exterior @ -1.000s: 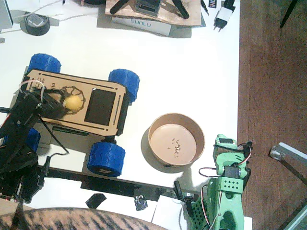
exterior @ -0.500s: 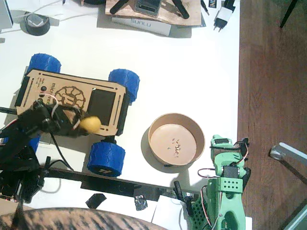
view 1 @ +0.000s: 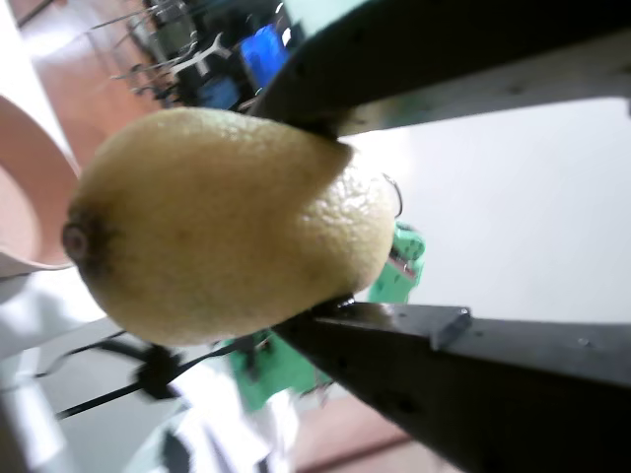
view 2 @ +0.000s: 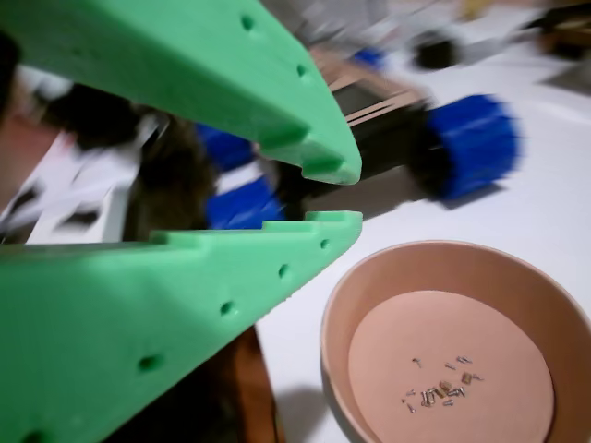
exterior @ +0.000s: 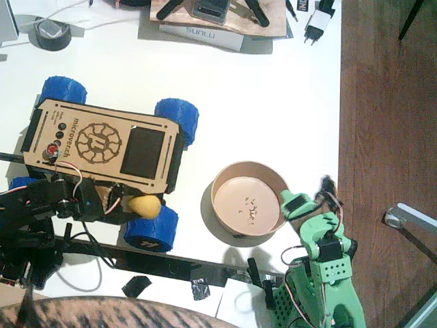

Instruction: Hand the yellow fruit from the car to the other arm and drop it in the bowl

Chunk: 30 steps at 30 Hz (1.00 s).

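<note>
My left gripper (exterior: pixel 131 203), the black one, is shut on the yellow fruit (exterior: pixel 141 204) and holds it just off the near edge of the car (exterior: pixel 95 143), above a blue wheel (exterior: pixel 151 227). In a wrist view the fruit (view 1: pixel 227 227) fills the space between the two black fingers. The tan bowl (exterior: pixel 250 167) stands to the right of the car, with small screws and metal bits inside. My right gripper (exterior: pixel 295 203), the green one, hovers at the bowl's right rim. In a wrist view its tips (view 2: pixel 346 194) stand slightly apart and hold nothing, with the bowl (view 2: pixel 443 251) below them.
The table's right edge (exterior: pixel 340 137) drops to a wooden floor close to the green arm. A tape roll (exterior: pixel 51 33), a box and a charger sit along the far edge. Black cables (exterior: pixel 89 239) run along the near edge.
The left gripper lifted the fruit off the car's deck and carried it toward the near right, past the car's edge. The green arm rose and swung its gripper toward the bowl's rim.
</note>
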Motion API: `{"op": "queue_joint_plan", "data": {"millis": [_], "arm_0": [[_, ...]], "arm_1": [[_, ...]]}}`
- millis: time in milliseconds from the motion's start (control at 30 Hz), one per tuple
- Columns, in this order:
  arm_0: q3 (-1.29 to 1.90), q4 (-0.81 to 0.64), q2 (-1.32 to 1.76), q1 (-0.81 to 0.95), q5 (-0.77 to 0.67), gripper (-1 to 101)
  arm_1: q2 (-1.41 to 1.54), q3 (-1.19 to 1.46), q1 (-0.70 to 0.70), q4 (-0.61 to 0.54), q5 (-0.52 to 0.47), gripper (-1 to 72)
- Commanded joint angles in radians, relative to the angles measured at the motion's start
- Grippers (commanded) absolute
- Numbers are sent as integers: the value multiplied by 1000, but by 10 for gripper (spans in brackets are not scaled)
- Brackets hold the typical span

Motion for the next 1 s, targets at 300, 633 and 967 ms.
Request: {"op": "queue_joint_plan", "data": {"millis": [300,633,967], "arm_0": [[179,-345,89,54,-250,-1],[225,-437,106,61,-261,-1],[227,-477,86,100,-362,-1]], "arm_1": [[178,-6,-342,-26,-439,-2],[176,32,-646,-133,-565,-2],[176,97,-874,-183,-600,-1]]}}
